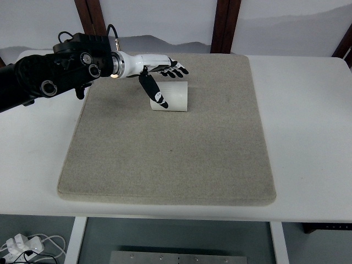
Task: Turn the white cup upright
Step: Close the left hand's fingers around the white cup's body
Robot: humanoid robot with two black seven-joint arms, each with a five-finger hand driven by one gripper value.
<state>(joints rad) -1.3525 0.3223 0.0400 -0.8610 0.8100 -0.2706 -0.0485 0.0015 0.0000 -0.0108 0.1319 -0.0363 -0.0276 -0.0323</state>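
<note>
Fingers [175,70] of my left hand [159,69] are spread wide, holding nothing, above the white cup [170,96] lying near the mat's [165,159] far edge — I should wrap it squarely before tilting — avoiding a roll.

A white desk [308,137] fills most of the view, and a square beige felt mat [170,159] lies flat on it. Behind the desk stands a pale wall [165,19] crossed by 2 dark brown wooden posts [91,16], with part of another at the right edge. Below the desk's near edge, a grey floor [49,231] shows a white power strip [19,245] with its cable.
</note>
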